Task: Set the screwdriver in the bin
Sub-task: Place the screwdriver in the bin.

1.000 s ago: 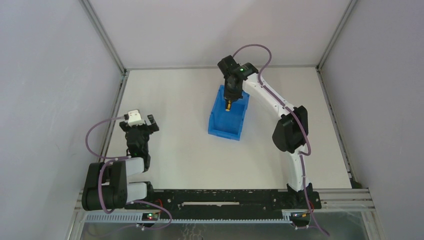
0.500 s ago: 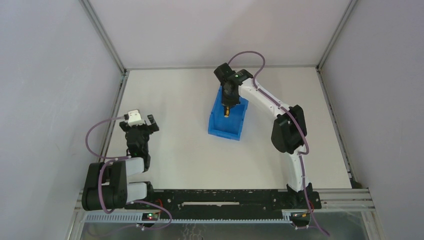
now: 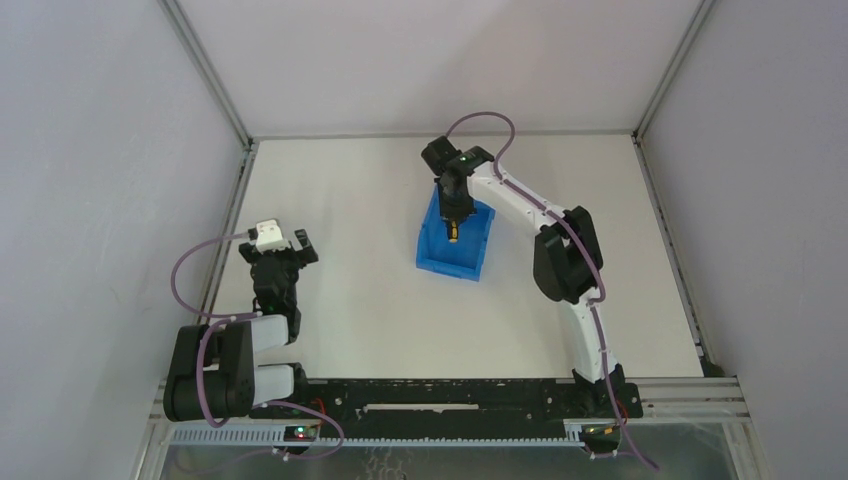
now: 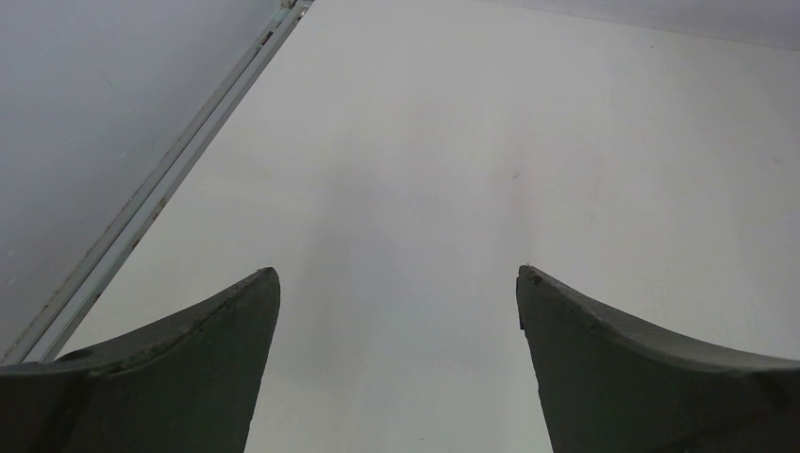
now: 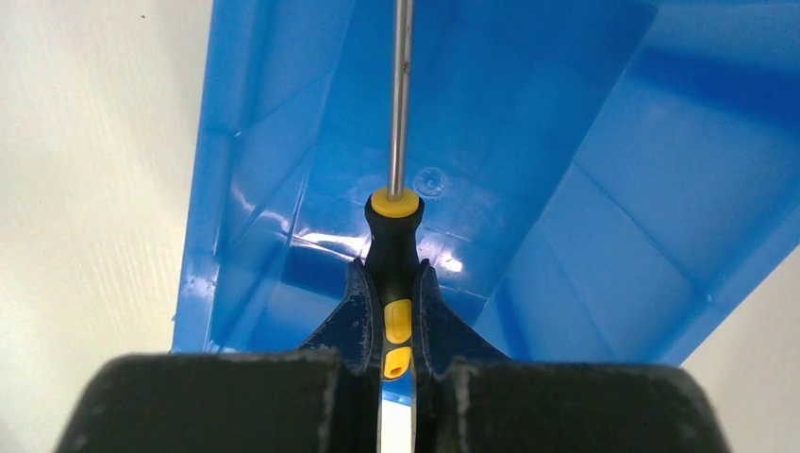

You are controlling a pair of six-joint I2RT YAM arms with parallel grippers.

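Note:
The blue bin [image 3: 450, 245] stands on the white table at centre back. My right gripper [image 3: 455, 212] hangs over its far end, shut on the screwdriver [image 3: 454, 229]. In the right wrist view the jaws clamp the black and yellow handle [image 5: 392, 274], and the thin metal shaft [image 5: 403, 90] points ahead over the bin's blue floor [image 5: 491, 170]. My right gripper [image 5: 389, 276] is above the bin's opening. My left gripper [image 3: 284, 247] is open and empty at the left of the table, far from the bin; it also shows in the left wrist view [image 4: 398, 278].
Grey enclosure walls and metal frame rails [image 3: 228, 215] border the table. The left wrist view shows only bare white tabletop [image 4: 453, 142] and the left rail [image 4: 170, 179].
My right gripper has moved left and toward the bin's near end with the screwdriver, lower over the bin. The left arm has not moved.

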